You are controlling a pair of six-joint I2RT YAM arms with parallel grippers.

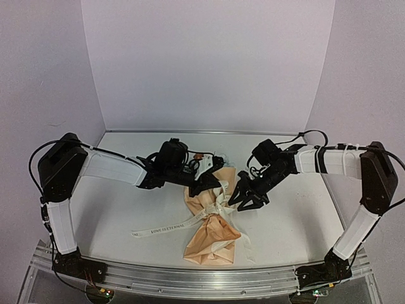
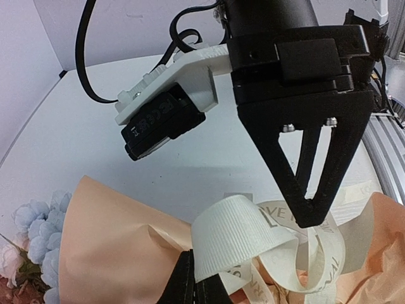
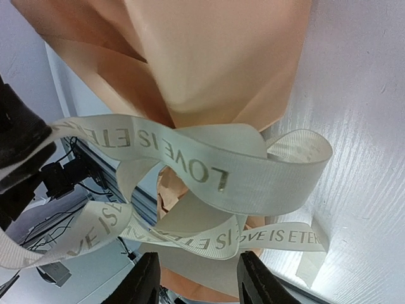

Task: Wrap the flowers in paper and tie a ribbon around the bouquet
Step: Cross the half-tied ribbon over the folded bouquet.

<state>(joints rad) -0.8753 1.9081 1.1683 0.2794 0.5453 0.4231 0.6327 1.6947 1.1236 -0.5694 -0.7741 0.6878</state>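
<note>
Left gripper [image 2: 192,286] pressing shut, pinching ribbon [image 3: 190,166] at bouquet [image 1: 212,231] neck, likely anchoring loop for knot. Right gripper [image 3: 200,282] standing part-spread, strand passing between fingers unclamped, probably lining up for pull. Bouquet lying on table [image 1: 120,202], centre, between arms. Top view showing loose tail trailing left; left wrist alone showing blue flowers [image 2: 35,218] peeking from paper [image 2: 114,234]; right wrist showing lettering close up

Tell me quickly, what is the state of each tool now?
Left tool: closed on the narrow cream-white fabric ribbon with printed lettering.
Right tool: open, gripping nothing.
</note>
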